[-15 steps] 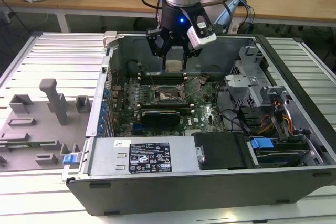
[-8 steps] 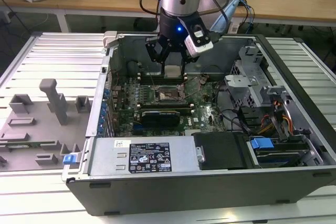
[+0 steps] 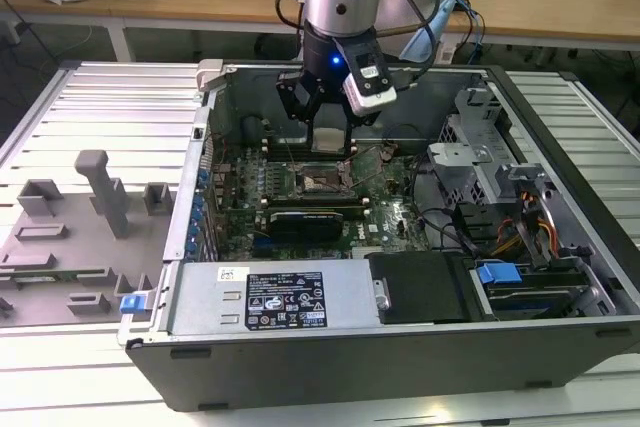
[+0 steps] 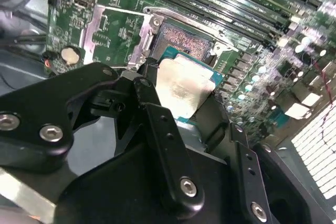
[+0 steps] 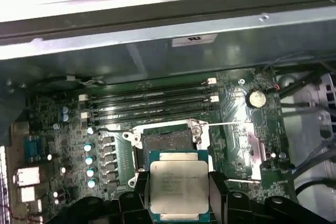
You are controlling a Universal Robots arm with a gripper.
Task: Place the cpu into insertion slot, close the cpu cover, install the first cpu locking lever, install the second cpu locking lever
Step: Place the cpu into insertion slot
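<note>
Hovering close over the insertion slot [image 5: 167,141], your gripper [image 5: 179,196] clamps the cpu [image 5: 177,181] by two edges; any tilt or offset on seating could likely damage that slot.

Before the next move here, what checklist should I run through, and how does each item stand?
1. Chip gripped: ok. The end effector clamps the chip by two opposite edges.
2. Socket exposed: ok. The socket shows its dark centre.
3. Cover out of the way: ok. The cover is swung open beside the socket.
4. Chip square to socket: not ok. Their edges look a few degrees off parallel in the first wrist view.
5. Chip seated: not ok. It hangs above the board, not in the socket.
6. Corner marks matching: cannot tell.
</note>
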